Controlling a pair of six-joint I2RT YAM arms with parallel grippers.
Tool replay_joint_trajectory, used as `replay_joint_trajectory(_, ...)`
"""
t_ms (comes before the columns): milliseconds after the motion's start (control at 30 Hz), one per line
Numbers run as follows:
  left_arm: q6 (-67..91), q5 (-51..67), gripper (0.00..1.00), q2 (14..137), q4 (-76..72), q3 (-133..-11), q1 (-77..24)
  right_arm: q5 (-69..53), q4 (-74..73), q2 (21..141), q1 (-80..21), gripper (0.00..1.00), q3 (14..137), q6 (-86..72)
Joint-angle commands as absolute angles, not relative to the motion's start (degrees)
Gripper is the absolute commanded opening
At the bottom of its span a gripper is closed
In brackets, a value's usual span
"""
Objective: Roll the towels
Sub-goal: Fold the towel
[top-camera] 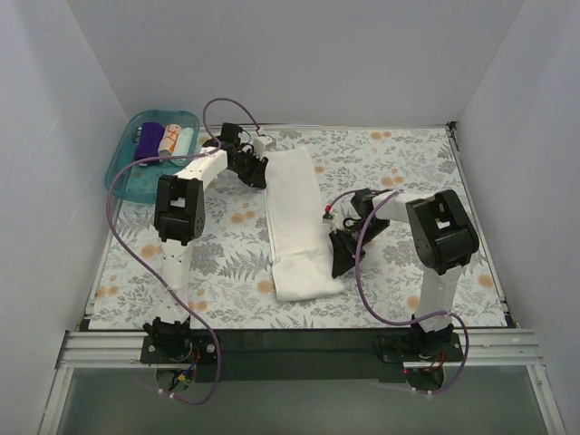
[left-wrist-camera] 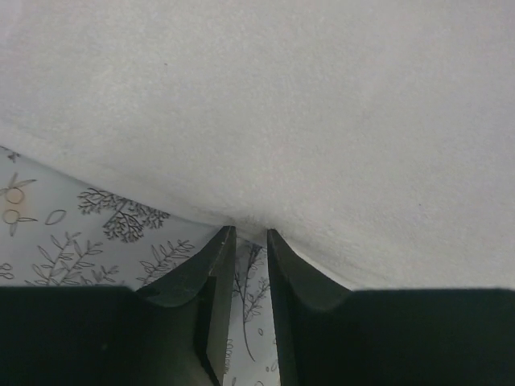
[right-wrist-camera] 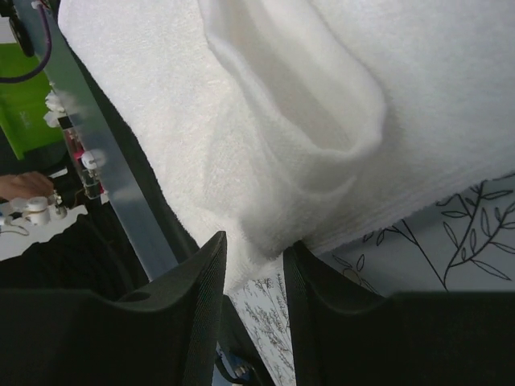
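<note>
Down the middle of the surface, far edge to near: long white terry towel.
My left tool, nearly closed, meets its far end; right tool straddles the near-right fold; grip uncertain on both.

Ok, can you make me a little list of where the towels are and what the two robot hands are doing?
white towel: long strip lying on the floral sheet
teal tray: holds purple roll, white-orange roll, pale teal roll
left gripper: jaws slightly apart at the strip's far end
right gripper: jaws apart at its near right edge, grip unclear
</note>
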State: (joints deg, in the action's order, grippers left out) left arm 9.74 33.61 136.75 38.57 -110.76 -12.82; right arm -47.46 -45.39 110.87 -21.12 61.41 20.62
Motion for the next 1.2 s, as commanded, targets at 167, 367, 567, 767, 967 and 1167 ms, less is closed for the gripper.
replay_joint_trajectory(167,2.12,38.23,0.63,123.44,35.89,-106.11,-12.13,-46.49,-42.10,98.46,-17.33,0.38,61.26,21.01)
replay_joint_trajectory(367,-0.78,38.94,0.78,100.94,29.97,-86.15,-12.04,-41.40,-34.89,94.91,-17.92,0.50,66.43,14.94)
replay_joint_trajectory(567,-5.27,40.78,0.78,89.32,34.19,-75.88,-12.22,-39.82,-35.25,103.62,-20.21,0.49,69.52,13.36)
replay_joint_trajectory(767,-5.89,40.61,0.78,79.46,34.28,-67.77,-12.83,-39.81,-34.10,107.05,-21.36,0.46,70.31,12.31)
replay_joint_trajectory(967,-5.98,39.38,0.78,76.82,34.72,-64.16,-13.01,-40.96,-34.19,109.60,-22.06,0.36,71.01,12.04)
replay_joint_trajectory(1167,-5.19,39.11,0.77,77.34,34.45,-64.16,-13.01,-43.06,-34.72,111.44,-22.32,0.26,71.10,11.95)
